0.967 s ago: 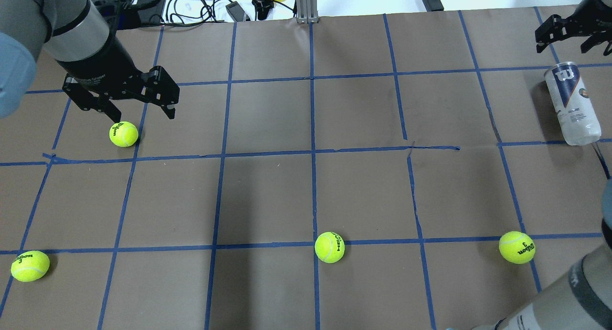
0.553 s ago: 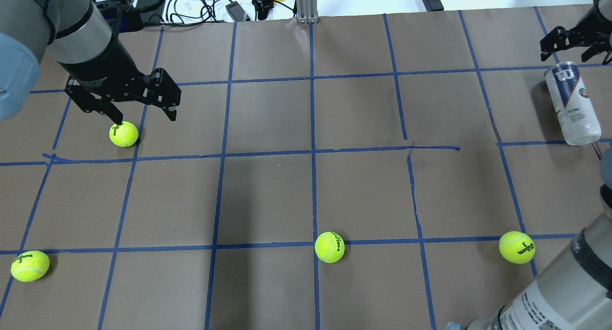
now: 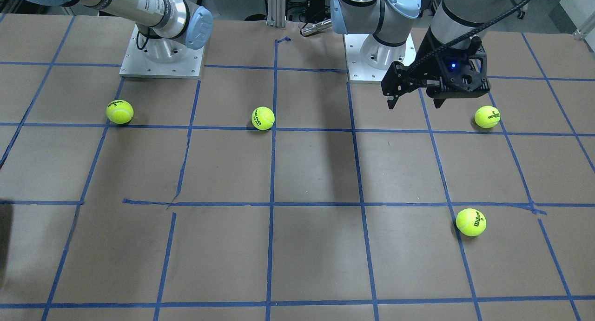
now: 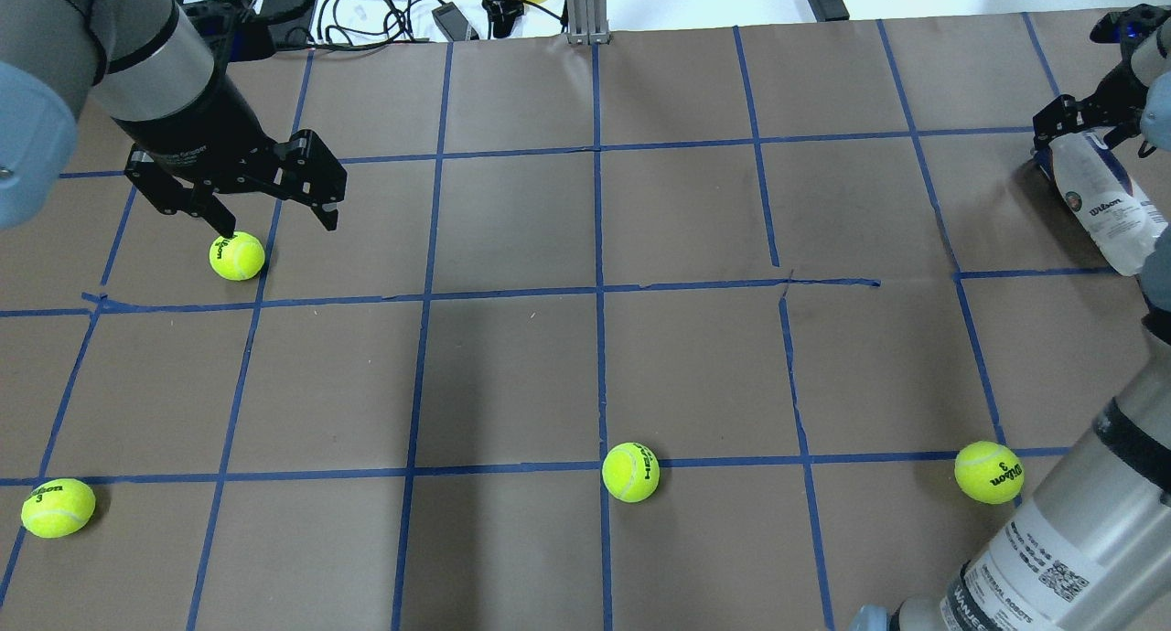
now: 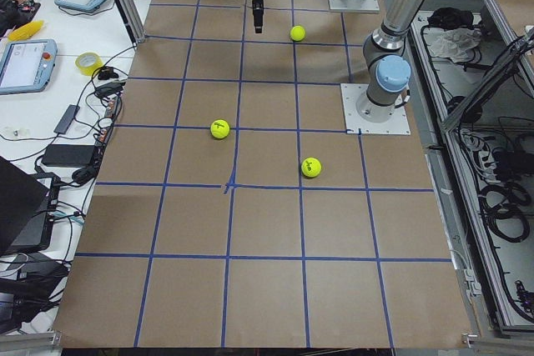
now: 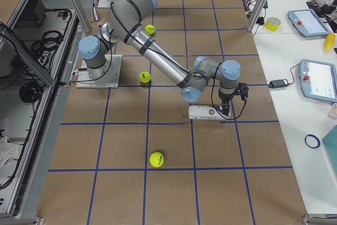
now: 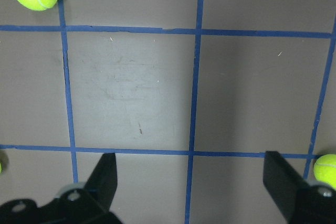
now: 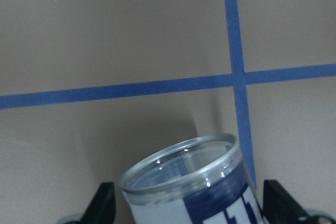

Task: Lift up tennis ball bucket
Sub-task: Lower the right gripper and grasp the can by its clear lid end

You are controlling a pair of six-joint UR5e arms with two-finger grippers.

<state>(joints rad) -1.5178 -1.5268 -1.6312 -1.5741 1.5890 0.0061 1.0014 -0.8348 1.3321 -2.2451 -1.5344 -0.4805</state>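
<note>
Table point(image 4: 512, 375): brown paper top, gridded with blue tape.

Right arm point(image 6: 158, 56): reaches out over the table's right half, toward the far edge. Right gripper point(image 8: 190, 203): jaws wide apart, one finger point(image 8: 105, 203) on each side of the bucket's metal-rimmed open end. A narrow gap shows on both sides, so nothing is gripped.

Left arm point(image 4: 155, 55): extends over the table's left half. Left gripper point(image 4: 274, 224): hangs above the paper, jaws fully spread, empty.

Bucket point(image 4: 1109, 212): lies on its side in the right half, nearer the far edge than the robot's edge. The rimmed end points toward the far edge. The wall is clear, with a white and navy label.

Balls: five, all loose on the paper.
- One point(image 4: 237, 256) is just beside the left gripper's fingertip in the overhead view; contact cannot be judged.
- Three lie along the robot's edge: left point(image 4: 58, 508), centre point(image 4: 630, 472), right point(image 4: 988, 473).
- The fifth point(image 6: 156, 159) lies toward the right end, apart from the bucket.
</note>
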